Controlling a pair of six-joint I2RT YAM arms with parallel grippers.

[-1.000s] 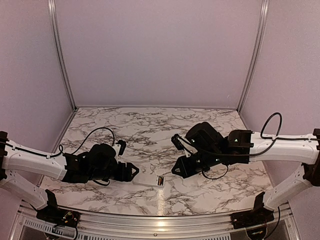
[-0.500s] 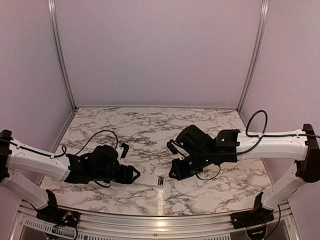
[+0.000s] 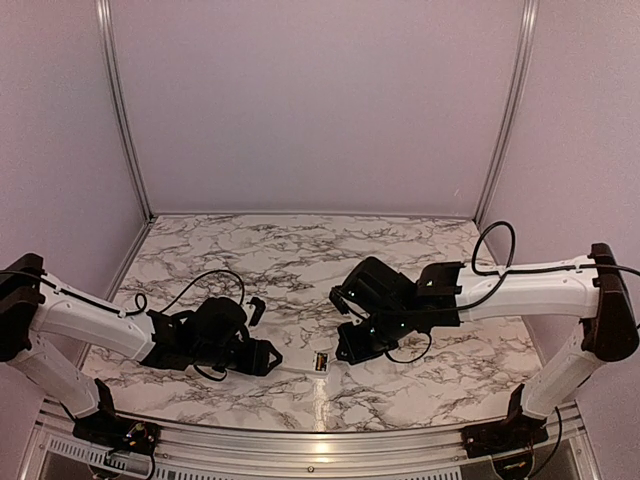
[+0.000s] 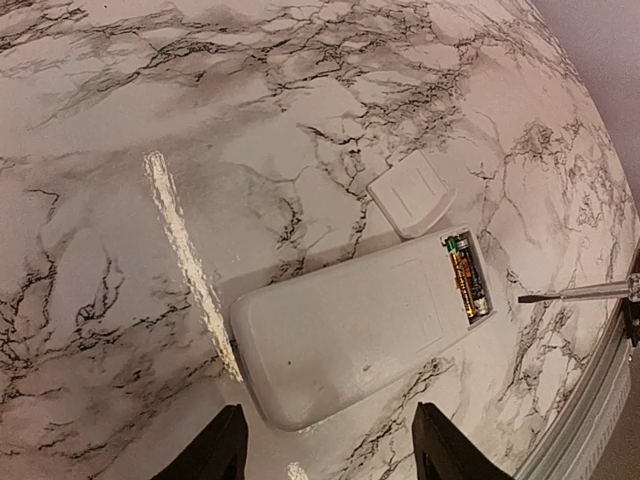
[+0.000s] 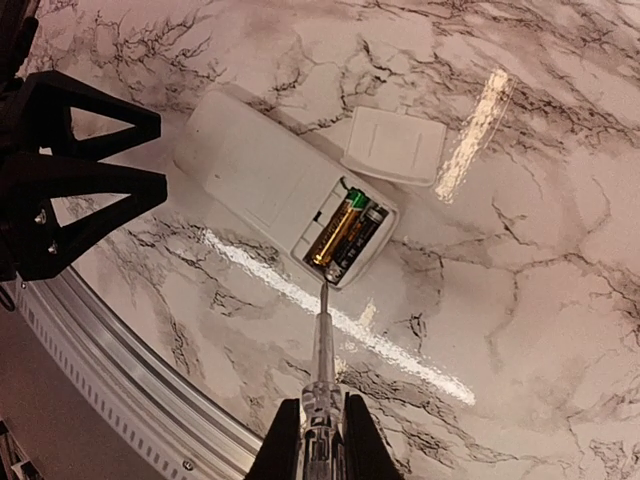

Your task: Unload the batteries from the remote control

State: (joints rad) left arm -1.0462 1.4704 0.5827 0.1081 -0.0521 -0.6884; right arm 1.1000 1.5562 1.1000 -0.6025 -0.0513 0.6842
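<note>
The white remote control lies back-up on the marble table, its battery bay uncovered. Two batteries, one gold-orange and one dark, lie side by side in the bay, also showing as batteries in the left wrist view. The detached back panel rests beside the bay. My left gripper is open, one finger on each side of the remote's near end, not touching it. My right gripper is shut on a clear-handled screwdriver, whose tip touches the bay's edge at the dark battery's end.
The table's metal front rail runs close below the remote. In the top view the remote sits near the front edge between my left gripper and right gripper. Lilac walls enclose the table.
The left gripper has slid right up to the remote's end and its jaws have narrowed. The right arm has come left and down, bringing the screwdriver tip to the battery bay.
</note>
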